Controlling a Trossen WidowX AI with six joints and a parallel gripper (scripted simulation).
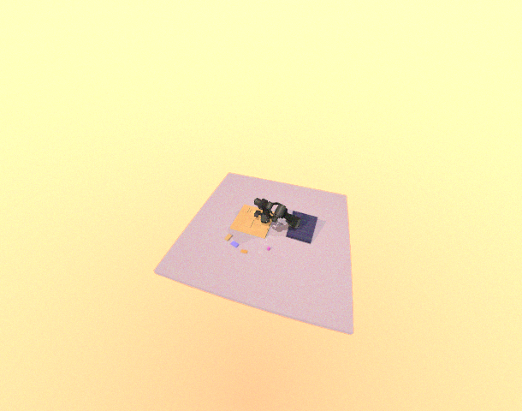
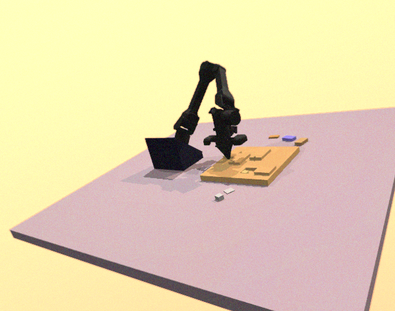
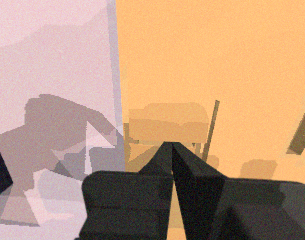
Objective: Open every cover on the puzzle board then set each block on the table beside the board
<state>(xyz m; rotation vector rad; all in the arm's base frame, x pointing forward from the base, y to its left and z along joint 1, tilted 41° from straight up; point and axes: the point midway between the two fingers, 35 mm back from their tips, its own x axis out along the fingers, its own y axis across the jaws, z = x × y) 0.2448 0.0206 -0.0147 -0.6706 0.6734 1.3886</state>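
Observation:
The orange puzzle board [image 2: 252,165] lies on the mauve table, also seen in the top view [image 1: 252,220]. It carries several raised orange covers [image 2: 259,154]. My gripper [image 2: 227,154] is shut and empty, pointing down with its tips over the board's left side, next to a cover [image 3: 167,122] in the wrist view. The shut fingertips [image 3: 171,147] show in the wrist view over the board by its edge. Blocks lie on the table: a blue one [image 2: 289,137], two orange ones [image 2: 301,141] [image 2: 273,136], two grey ones [image 2: 219,197] [image 2: 228,190], and a magenta one [image 1: 268,248].
The arm's dark navy base [image 2: 171,153] stands left of the board. The table edge runs close along the right in the exterior view.

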